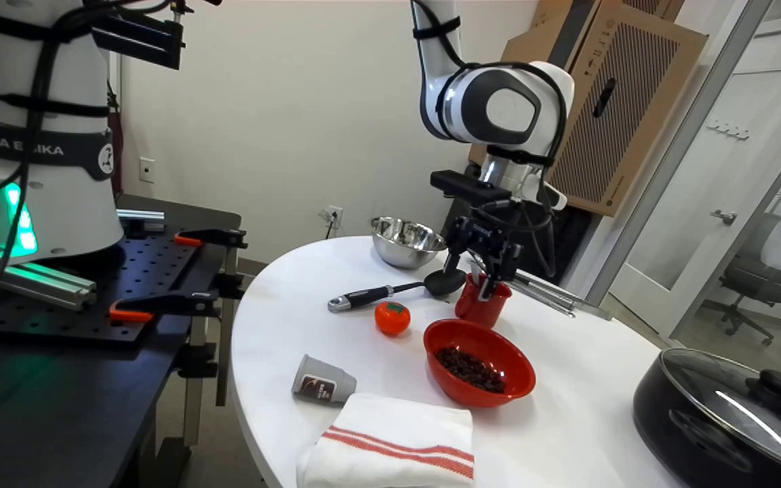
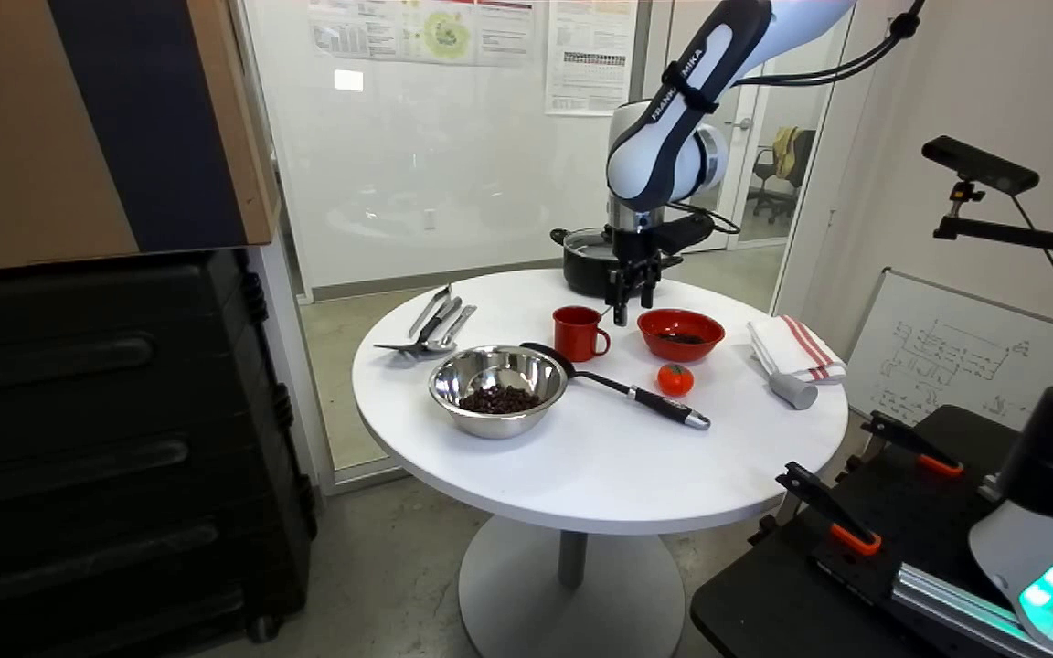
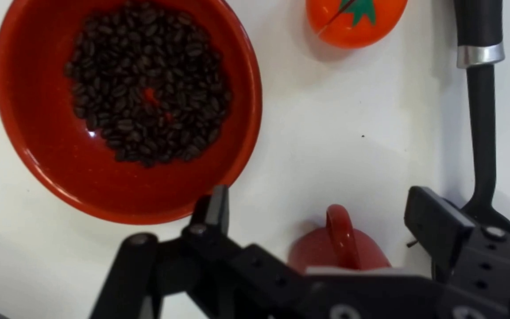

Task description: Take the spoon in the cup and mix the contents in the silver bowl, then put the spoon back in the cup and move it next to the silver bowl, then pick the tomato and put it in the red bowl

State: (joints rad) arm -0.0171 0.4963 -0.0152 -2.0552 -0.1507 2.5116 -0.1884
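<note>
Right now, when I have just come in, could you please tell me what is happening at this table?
A robot arm reaches over this white table. Its gripper is open near the red cup and grips nothing. The tomato lies on the table, not yet in the red bowl, which contains dark beans. The silver bowl also holds dark contents.

A pale wall (image 1: pixel 282 129) rises behind a round white table (image 1: pixel 390 362).

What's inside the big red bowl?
Lots of dark beans lie in the red bowl. In the wrist view, little patches of its red bottom show between them. Whatever is under the beans is mostly covered.
</note>
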